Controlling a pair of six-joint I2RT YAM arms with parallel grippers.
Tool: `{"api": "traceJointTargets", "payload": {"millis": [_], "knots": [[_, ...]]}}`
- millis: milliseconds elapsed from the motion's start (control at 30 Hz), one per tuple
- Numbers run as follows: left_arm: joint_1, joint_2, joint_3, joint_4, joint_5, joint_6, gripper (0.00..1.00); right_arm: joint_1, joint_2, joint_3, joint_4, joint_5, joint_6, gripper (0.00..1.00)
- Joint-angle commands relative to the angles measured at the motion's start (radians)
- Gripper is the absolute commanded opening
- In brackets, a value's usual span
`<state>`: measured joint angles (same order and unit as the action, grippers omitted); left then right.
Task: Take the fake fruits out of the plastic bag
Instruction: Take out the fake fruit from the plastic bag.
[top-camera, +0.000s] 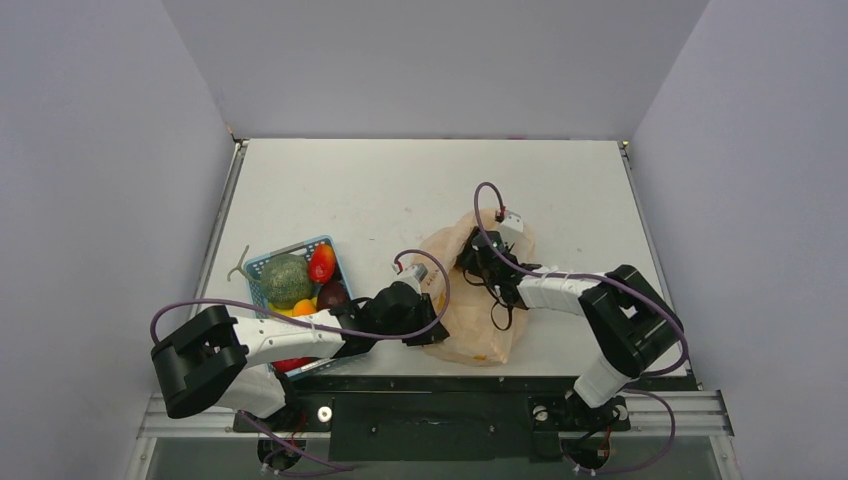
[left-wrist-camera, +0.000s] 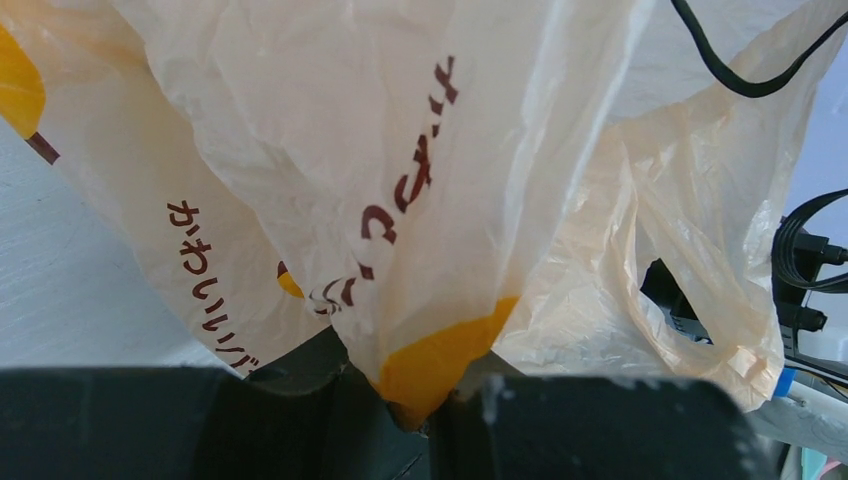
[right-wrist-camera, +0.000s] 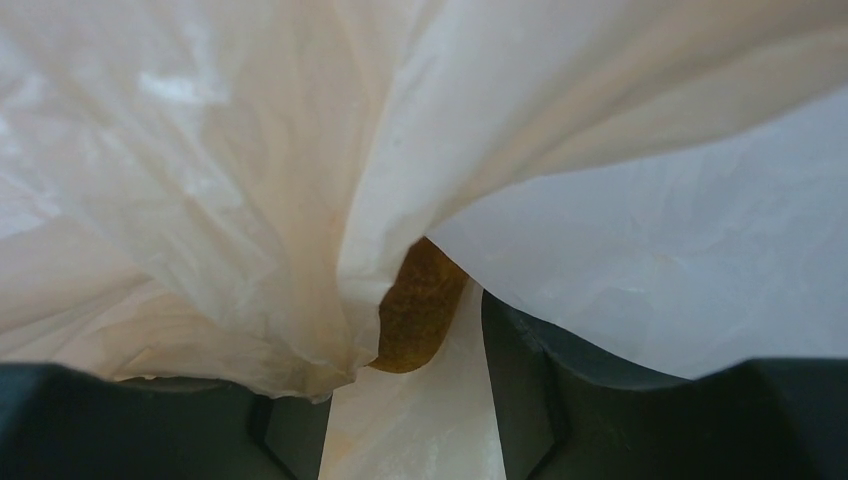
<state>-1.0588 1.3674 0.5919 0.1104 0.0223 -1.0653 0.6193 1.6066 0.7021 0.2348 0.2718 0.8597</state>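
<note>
The plastic bag (top-camera: 485, 315) lies crumpled at the table's front middle, pale peach with brown writing and yellow-orange marks. My left gripper (top-camera: 430, 322) is at its left edge; in the left wrist view it (left-wrist-camera: 440, 405) is shut on a fold of the bag (left-wrist-camera: 400, 150) at a yellow-orange mark. My right gripper (top-camera: 472, 260) is at the bag's far end. In the right wrist view it (right-wrist-camera: 405, 400) is open, with bag film (right-wrist-camera: 200, 200) draped over the fingers. A small brown fruit (right-wrist-camera: 420, 305) sits just ahead between them, half covered by film.
A blue mesh basket (top-camera: 262, 263) stands left of the bag, beside my left arm. It holds a green melon (top-camera: 287, 280), a red-orange pointed fruit (top-camera: 322, 263), a dark purple one (top-camera: 333, 293) and an orange one (top-camera: 304, 307). Black cables (top-camera: 500, 300) lie over the bag.
</note>
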Motion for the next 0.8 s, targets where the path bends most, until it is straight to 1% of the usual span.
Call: {"api": "traceJointTargets", "payload": {"millis": [0, 133, 233, 433, 567, 767], "knots": [[-0.006, -0.001, 0.033, 0.043, -0.009, 0.003, 0.14, 0.000, 0.020, 0.044, 0.060, -0.031, -0.049, 0.49], [-0.006, 0.007, 0.030, 0.047, -0.002, 0.003, 0.14, 0.000, 0.039, 0.067, 0.069, -0.059, -0.061, 0.51], [-0.006, 0.009, 0.025, 0.061, -0.002, 0.000, 0.14, 0.000, 0.067, 0.098, 0.042, -0.064, -0.066, 0.52], [-0.007, -0.001, 0.018, 0.062, -0.002, -0.001, 0.14, 0.001, 0.140, 0.150, 0.024, -0.065, -0.069, 0.52], [-0.008, -0.015, 0.010, 0.057, -0.002, -0.004, 0.14, -0.002, 0.183, 0.181, 0.026, -0.105, -0.082, 0.52], [-0.010, -0.043, -0.021, 0.058, -0.013, -0.017, 0.14, -0.004, 0.197, 0.194, 0.015, -0.111, -0.081, 0.51]]}}
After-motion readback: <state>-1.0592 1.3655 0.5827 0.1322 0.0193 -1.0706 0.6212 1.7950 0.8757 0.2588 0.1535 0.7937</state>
